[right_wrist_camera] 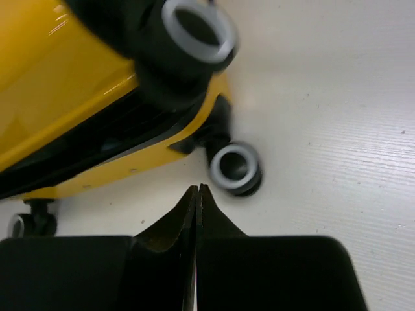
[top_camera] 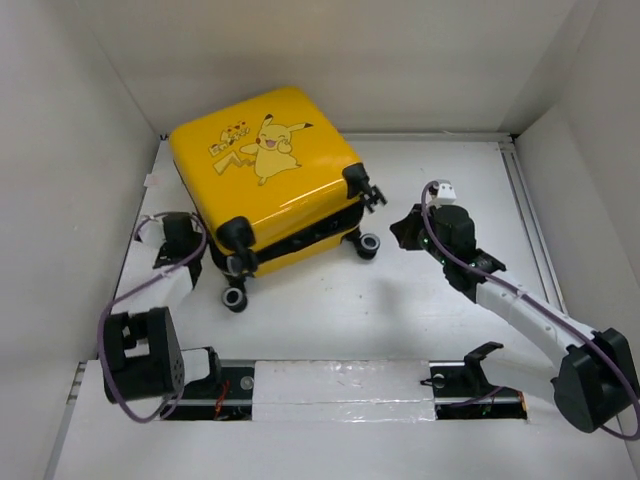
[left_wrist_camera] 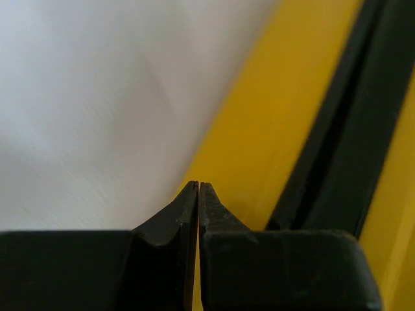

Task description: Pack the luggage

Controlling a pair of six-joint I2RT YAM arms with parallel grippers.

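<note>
The luggage point(top_camera: 265, 175), a yellow hard-shell suitcase with a Pikachu print, lies flat on the white table with its lid down and its caster wheels toward me. A dark seam runs round its side. My left gripper point(top_camera: 183, 232) is shut and empty, its tips right at the yellow shell point(left_wrist_camera: 259, 129) by the left side. My right gripper point(top_camera: 405, 228) is shut and empty, just right of the wheel end. In the right wrist view the shell point(right_wrist_camera: 58, 97) and three wheels point(right_wrist_camera: 235, 168) lie just beyond the fingertips point(right_wrist_camera: 207, 194).
White walls enclose the table on the left, back and right. A mounting rail point(top_camera: 340, 385) with the arm bases runs along the near edge. Bare white table surface point(top_camera: 330, 300) lies between the suitcase and the rail.
</note>
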